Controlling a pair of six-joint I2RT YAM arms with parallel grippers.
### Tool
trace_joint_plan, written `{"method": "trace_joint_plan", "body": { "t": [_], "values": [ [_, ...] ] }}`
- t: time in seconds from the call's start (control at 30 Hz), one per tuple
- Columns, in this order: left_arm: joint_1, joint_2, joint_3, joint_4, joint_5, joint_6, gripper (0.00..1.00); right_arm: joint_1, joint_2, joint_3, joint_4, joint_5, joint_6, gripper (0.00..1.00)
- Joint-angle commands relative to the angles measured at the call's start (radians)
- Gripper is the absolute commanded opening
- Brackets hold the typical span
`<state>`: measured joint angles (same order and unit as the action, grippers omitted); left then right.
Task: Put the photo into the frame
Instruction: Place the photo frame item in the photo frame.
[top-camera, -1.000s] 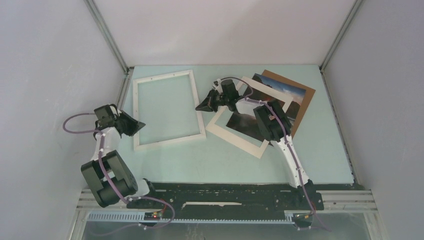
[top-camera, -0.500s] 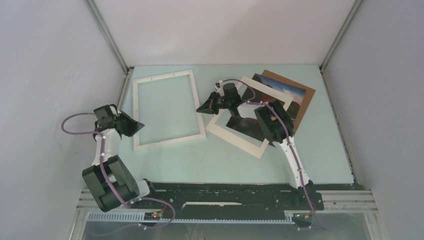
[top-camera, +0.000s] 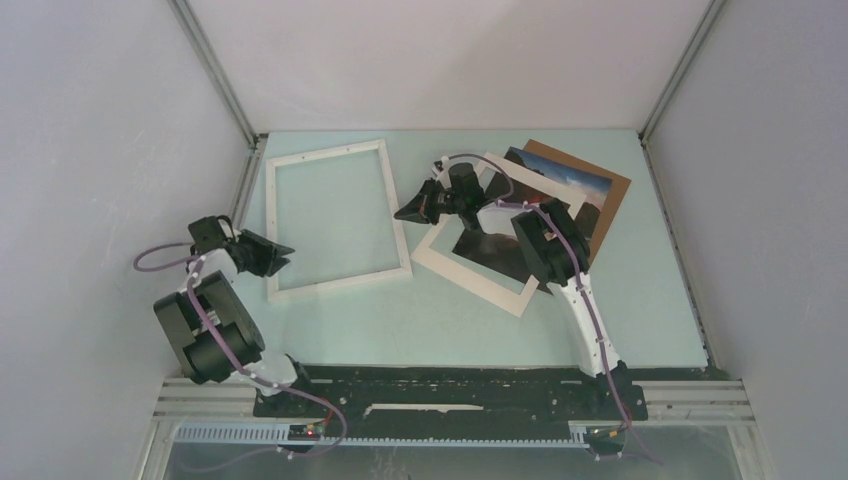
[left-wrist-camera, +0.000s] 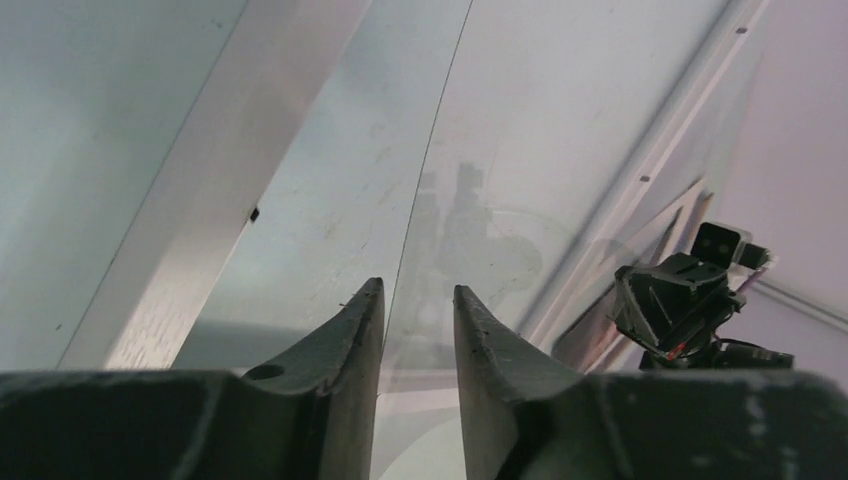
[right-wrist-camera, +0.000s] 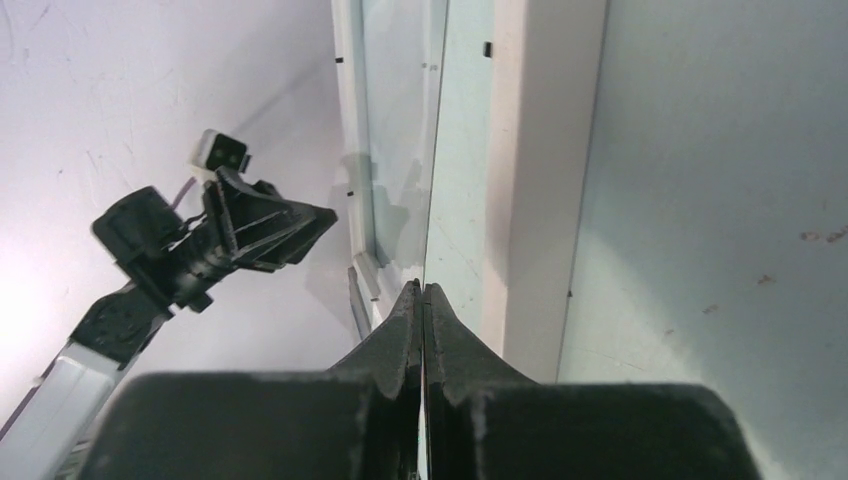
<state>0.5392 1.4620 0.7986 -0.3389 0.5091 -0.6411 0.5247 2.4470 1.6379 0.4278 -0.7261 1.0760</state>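
Left gripper has sunk a little and parted its fingers slightly, holding nothing. Right gripper stays pinched on the edge of a clear sheet. The frame lies between them, with the photo behind the right one.

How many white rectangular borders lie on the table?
2. The empty frame lies at the left of the table. The photo, with its wide white border, lies right of centre, partly under the right arm, which may hide more.
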Motion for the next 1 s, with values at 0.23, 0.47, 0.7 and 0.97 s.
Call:
{"method": "trace_joint_plan", "body": {
  "t": [0.23, 0.47, 0.7, 0.97],
  "values": [
    [0.030, 0.180, 0.071, 0.150, 0.181, -0.106, 0.48, -0.008, -0.002, 0.080, 0.025, -0.065, 0.023, 0.00],
    [0.020, 0.190, 0.096, 0.142, 0.071, -0.069, 0.68, -0.006, 0.002, 0.088, 0.028, -0.074, 0.034, 0.00],
    [0.001, 0.325, 0.171, 0.147, 0.130, -0.085, 0.76, -0.004, 0.004, 0.101, 0.031, -0.078, 0.044, 0.00],
    [-0.021, 0.298, 0.218, 0.014, -0.026, 0.019, 0.89, -0.004, 0.002, 0.110, 0.027, -0.079, 0.048, 0.00]
  ]
}}
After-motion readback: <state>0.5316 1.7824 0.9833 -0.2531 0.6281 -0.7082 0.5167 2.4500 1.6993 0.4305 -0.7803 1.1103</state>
